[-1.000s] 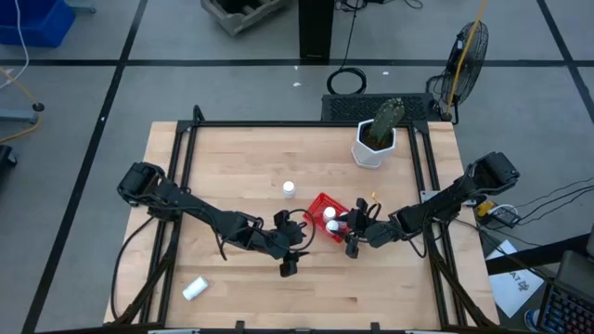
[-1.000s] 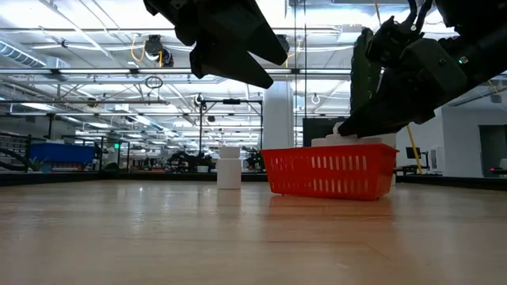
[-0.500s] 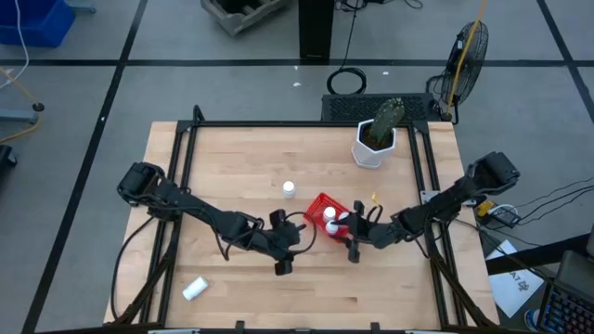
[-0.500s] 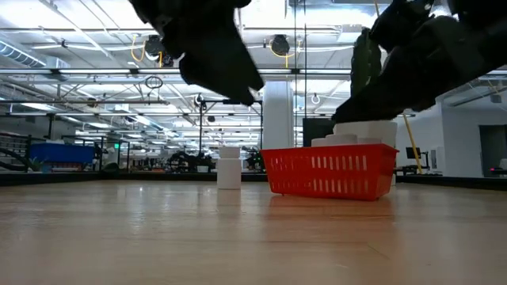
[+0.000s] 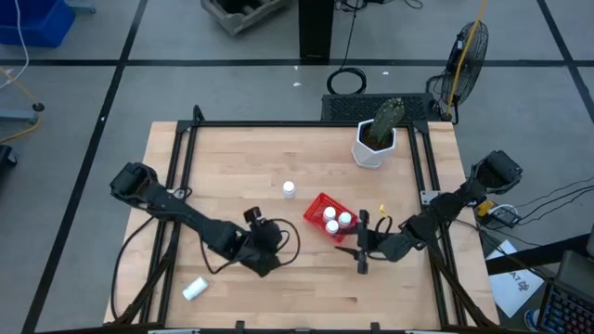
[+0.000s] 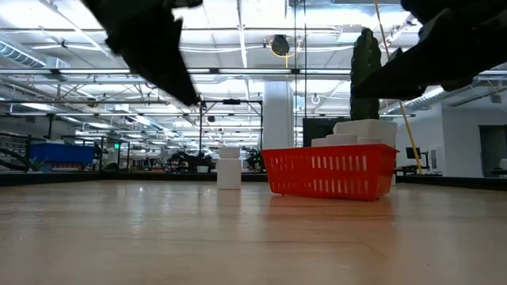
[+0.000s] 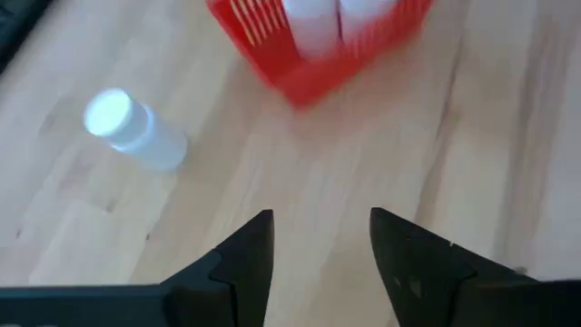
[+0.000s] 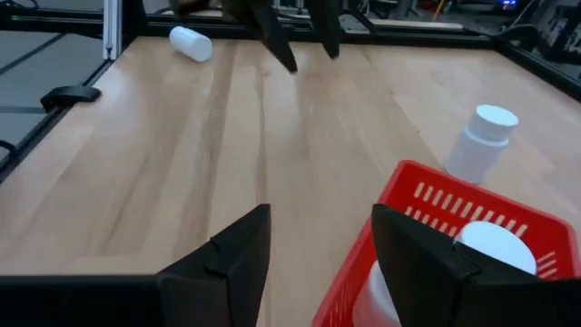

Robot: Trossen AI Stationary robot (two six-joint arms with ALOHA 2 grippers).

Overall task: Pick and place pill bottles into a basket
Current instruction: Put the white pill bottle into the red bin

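The red basket (image 5: 316,209) stands at the table's middle and holds three white pill bottles (image 5: 330,214); they also show in the low view (image 6: 364,131). One bottle (image 5: 290,189) stands upright on its base, far left of the basket. Another bottle (image 5: 194,289) lies on its side near the near-left corner. My left gripper (image 7: 318,236) is open and empty, above the table on the near-left side of the basket (image 7: 309,73). My right gripper (image 8: 318,227) is open and empty, on the near-right side of the basket (image 8: 454,218).
A white pot (image 5: 372,147) with a green cactus stands at the far right of the table. A black frame (image 5: 278,123) runs along the table's edges. Bare wood (image 5: 232,167) lies on the far left.
My left gripper has drawn back from the basket toward the table's left edge. My right gripper has drawn back from over the basket toward the near-right. The basket and the bottles have kept still.
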